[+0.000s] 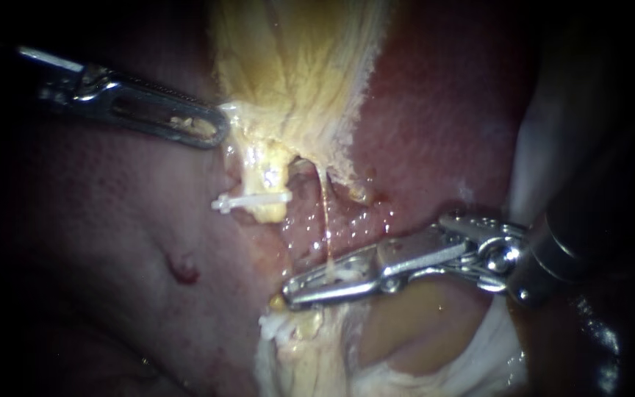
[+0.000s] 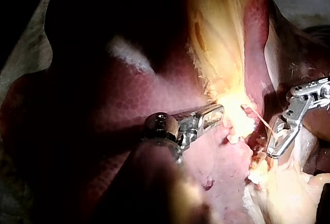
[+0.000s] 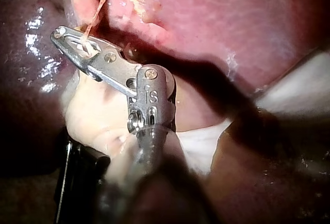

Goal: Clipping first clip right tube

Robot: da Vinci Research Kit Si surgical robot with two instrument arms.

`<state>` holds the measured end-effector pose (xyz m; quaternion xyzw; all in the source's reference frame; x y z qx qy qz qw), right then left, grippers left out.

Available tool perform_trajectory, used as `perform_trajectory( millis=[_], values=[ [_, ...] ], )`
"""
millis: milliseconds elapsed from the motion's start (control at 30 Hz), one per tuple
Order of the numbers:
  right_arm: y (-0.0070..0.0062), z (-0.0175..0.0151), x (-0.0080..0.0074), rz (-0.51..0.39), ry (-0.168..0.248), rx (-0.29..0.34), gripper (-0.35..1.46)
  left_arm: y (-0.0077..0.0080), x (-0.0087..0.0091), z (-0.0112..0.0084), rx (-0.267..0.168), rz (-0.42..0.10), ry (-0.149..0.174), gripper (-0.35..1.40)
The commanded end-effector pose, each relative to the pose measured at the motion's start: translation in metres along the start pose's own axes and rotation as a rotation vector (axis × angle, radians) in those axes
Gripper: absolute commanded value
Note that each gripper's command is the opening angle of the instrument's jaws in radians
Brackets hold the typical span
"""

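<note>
The right tube point(image 1: 325, 220) is a thin pale strand running down from the yellow gallbladder point(image 1: 295, 66). It passes between the jaws of my right instrument point(image 1: 295, 290), which comes in from the right. The jaws lie close together on the tube, with a white clip point(image 1: 343, 273) showing inside them. In the right wrist view the strand point(image 3: 95, 15) enters the slotted jaws point(image 3: 61, 34). The thicker left tube point(image 1: 266, 180) carries a white clip point(image 1: 251, 200) across it. My left instrument point(image 1: 214, 126) is shut on the gallbladder's edge, holding it taut; the left wrist view shows the same grip point(image 2: 219, 112).
Dark red liver point(image 1: 435, 125) lies behind and to both sides of the tubes. Pale fatty tissue point(image 1: 303, 345) sits under the right instrument's jaws. A small red spot point(image 1: 184, 270) marks the liver at lower left. White gauze-like material point(image 1: 494, 353) lies at lower right.
</note>
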<state>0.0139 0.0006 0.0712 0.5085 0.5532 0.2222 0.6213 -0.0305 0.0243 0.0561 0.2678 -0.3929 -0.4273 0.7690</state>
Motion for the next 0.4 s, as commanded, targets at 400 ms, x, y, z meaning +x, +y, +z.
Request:
perform_trajectory(
  millis=[400],
  values=[
    [0.0000, -0.0001, 0.0000, 0.000, -0.001, 0.003, -0.35, 0.0000, 0.0000, 0.0000, 0.000, 0.000, 0.000, -0.35]
  ],
)
